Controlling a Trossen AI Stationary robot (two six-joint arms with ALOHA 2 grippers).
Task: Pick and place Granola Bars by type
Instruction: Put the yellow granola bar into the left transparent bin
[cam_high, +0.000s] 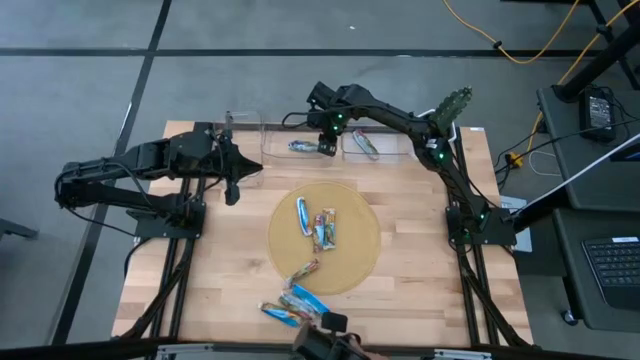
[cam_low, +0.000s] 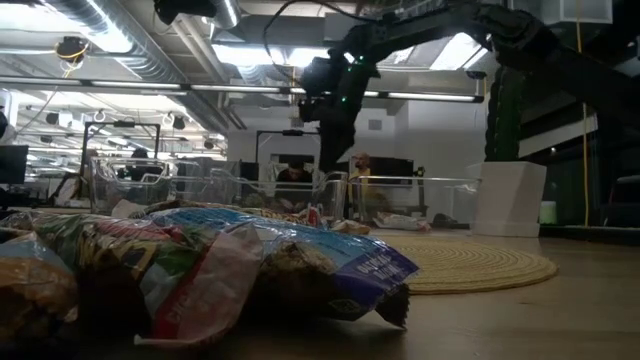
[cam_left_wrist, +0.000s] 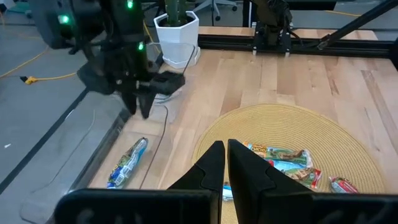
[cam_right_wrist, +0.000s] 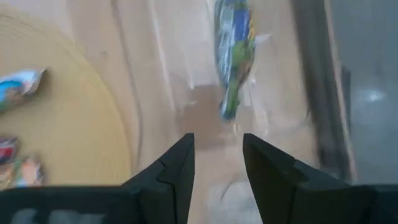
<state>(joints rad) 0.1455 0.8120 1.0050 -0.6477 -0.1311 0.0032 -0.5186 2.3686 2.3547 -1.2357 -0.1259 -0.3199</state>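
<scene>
Granola bars lie in several places. A blue one (cam_high: 302, 215), multicoloured ones (cam_high: 325, 230) and another (cam_high: 305, 268) rest flat on the round tan mat (cam_high: 355, 250). More bars (cam_high: 295, 305) lie by the near edge and fill the low view's foreground (cam_low: 200, 270). One blue bar (cam_high: 300, 147) (cam_right_wrist: 235, 56) (cam_left_wrist: 127, 163) lies flat in a clear bin (cam_high: 290, 135) at the far edge. A multicoloured bar (cam_high: 365, 146) lies in the neighbouring bin. My right gripper (cam_high: 327, 148) (cam_right_wrist: 217, 140) (cam_left_wrist: 142, 109) hangs open and empty just above the blue bar's bin. My left gripper (cam_high: 235, 193) (cam_left_wrist: 225, 149) waits shut, left of the mat.
A third clear bin (cam_high: 245, 130) stands left of the other two along the far edge. A white pot with a plant (cam_high: 450, 108) (cam_left_wrist: 177, 31) sits at the far right corner. Bare wood (cam_high: 430, 260) lies right of the mat.
</scene>
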